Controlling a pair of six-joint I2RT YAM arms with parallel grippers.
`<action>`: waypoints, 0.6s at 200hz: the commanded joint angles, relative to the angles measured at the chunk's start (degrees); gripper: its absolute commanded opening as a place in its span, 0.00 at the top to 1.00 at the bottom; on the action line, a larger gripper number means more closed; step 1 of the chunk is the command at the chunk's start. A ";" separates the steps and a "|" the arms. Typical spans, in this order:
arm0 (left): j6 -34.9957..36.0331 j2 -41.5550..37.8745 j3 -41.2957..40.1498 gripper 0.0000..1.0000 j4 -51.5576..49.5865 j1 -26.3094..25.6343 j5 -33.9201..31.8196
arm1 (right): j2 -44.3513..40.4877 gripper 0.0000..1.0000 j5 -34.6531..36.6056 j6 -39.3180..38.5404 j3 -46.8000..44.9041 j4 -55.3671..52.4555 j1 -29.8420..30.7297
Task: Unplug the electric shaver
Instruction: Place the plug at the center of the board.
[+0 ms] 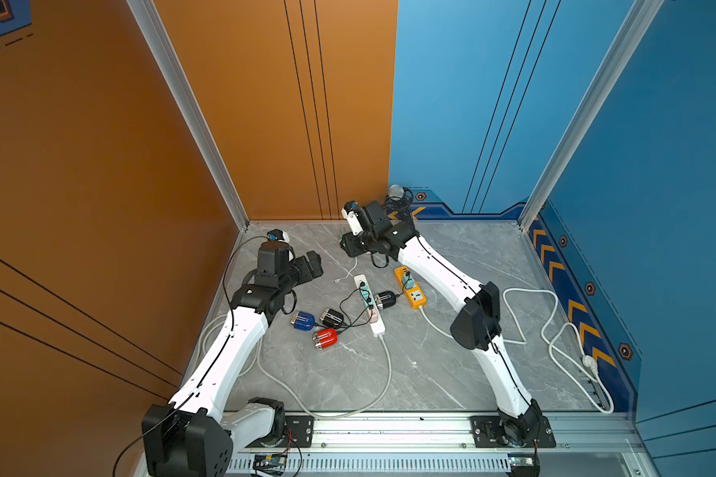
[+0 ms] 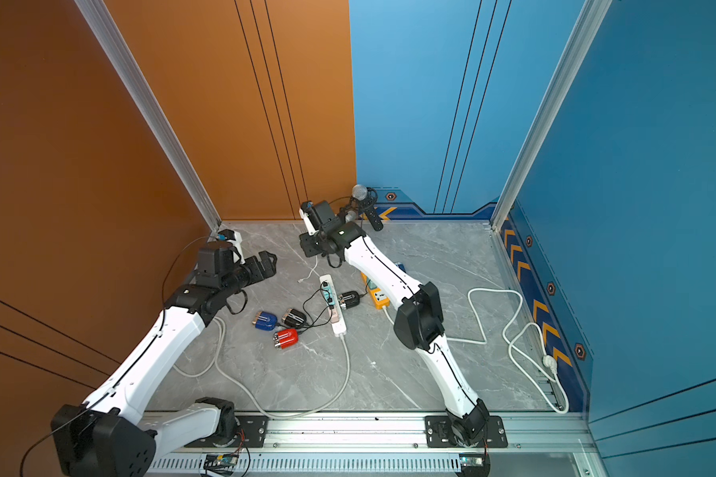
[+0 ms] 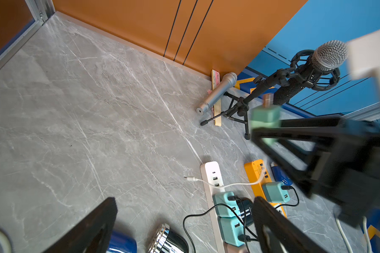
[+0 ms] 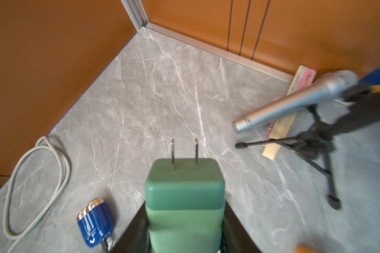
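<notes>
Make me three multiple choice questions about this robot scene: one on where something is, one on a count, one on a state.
1. Where is the green plug?
A. Seated in the white strip
B. Held off the table by the right gripper
C. Lying flat on the table

2. How many shavers lie on the table?
A. Two
B. Five
C. Six

3. The left gripper is:
A. open and empty
B. shut on a shaver
C. shut on a cable

Answers:
1 B: the plug sits between the gripper's fingers, with its prongs bare in the air.
2 B: blue shaver, black shaver, red shaver, second black shaver, second blue shaver.
3 A: its jaws stand apart with nothing between them.
</notes>
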 commanded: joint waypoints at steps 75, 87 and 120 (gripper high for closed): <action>1.55 -5.31 -5.77 0.01 -1.54 2.86 -1.05 | 16.94 0.65 6.98 3.65 9.89 3.29 5.88; 1.54 -5.57 -6.20 0.01 -1.59 2.89 -1.07 | 17.98 0.65 8.05 3.73 9.89 3.38 6.17; 1.45 -6.35 -7.20 0.01 -1.63 2.89 -0.76 | 20.15 0.63 11.55 3.46 9.89 4.14 6.89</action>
